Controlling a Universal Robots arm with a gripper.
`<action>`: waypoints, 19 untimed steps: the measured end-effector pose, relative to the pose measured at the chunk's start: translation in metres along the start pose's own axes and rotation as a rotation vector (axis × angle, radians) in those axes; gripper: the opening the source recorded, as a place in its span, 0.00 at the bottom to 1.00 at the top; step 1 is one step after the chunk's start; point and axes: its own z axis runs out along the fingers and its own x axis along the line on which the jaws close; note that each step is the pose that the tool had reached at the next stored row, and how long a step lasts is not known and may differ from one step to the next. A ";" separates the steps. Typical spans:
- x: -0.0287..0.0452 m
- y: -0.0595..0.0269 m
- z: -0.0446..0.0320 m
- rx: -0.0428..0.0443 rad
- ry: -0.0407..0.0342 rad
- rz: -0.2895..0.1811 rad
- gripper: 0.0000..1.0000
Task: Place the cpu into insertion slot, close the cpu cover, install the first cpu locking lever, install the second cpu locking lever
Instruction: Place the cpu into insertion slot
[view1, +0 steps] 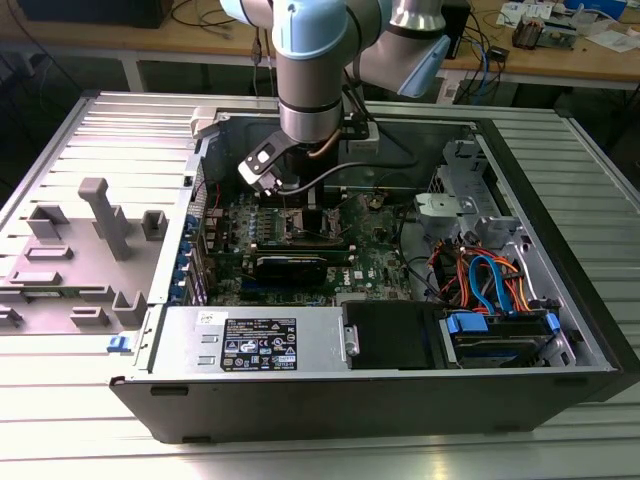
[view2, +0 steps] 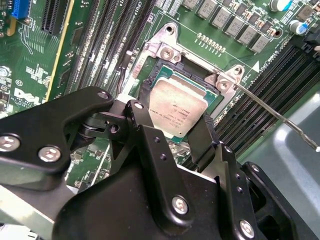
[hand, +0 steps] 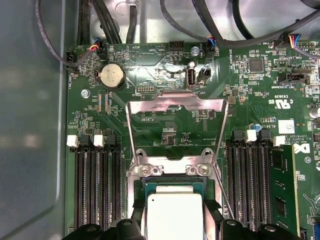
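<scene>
The cpu (view2: 177, 107), a flat square chip with a silvery top, lies level in the insertion slot (view2: 150, 75), its green edge showing inside the metal rim. My gripper (view2: 175, 131) has its black fingers (view2: 144, 120) against two opposite sides of the chip, shut on it. In the first wrist view the cpu (hand: 174, 212) sits between the same fingertips of the gripper (hand: 174, 222). Beyond it the cpu cover (hand: 175, 102) stands swung open. One thin locking lever (view2: 280, 120) sticks out free beside the slot. In the exterior view the arm (view1: 310, 90) hangs over the slot (view1: 305, 225).
Long black memory slots (hand: 95, 185) flank the socket on both sides, with one memory card (hand: 282, 185) fitted. Cables (hand: 100, 20) run along the board's edge. The open case holds a power supply (view1: 255, 345) and a drive bay with coloured cables (view1: 490, 285). A grey fixture (view1: 95, 235) stands outside the case.
</scene>
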 end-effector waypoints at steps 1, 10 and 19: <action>0.0000 0.0004 0.0001 0.0002 0.0000 0.000 0.54; -0.0007 0.0004 0.0004 0.0004 0.0012 -0.020 0.54; -0.0010 0.0003 0.0027 0.0012 0.0011 -0.020 0.54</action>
